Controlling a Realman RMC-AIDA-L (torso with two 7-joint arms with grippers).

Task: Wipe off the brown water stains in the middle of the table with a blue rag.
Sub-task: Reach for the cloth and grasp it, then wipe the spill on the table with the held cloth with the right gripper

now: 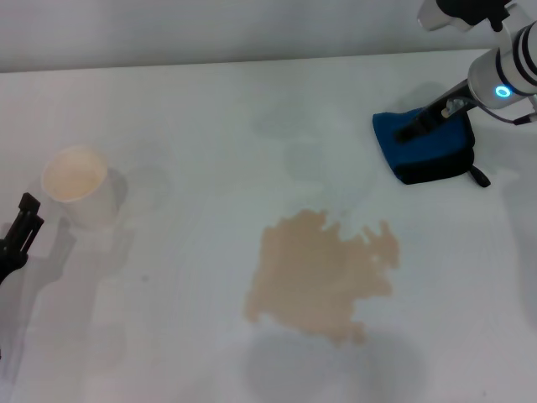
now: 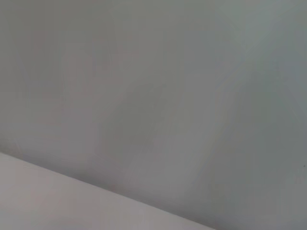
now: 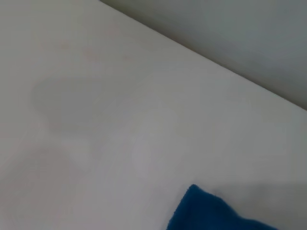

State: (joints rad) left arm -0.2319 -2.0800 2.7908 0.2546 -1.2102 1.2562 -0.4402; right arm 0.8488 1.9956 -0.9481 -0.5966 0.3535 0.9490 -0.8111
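The right tool [image 1: 411, 132] presses on the blue rag [image 1: 428, 147], grip unclear; it should clamp firmly before dragging toward the brown water stains [image 1: 323, 273].

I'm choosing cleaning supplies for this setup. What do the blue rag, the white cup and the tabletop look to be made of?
The small bright blue rag with black trim looks like soft woven or microfibre cloth: matte, folded and rumpled. The white cup seems to be paper, thin-walled and dull. The plain white table appears a smooth hard laminate or similar, since the brown spill pools flat on it.
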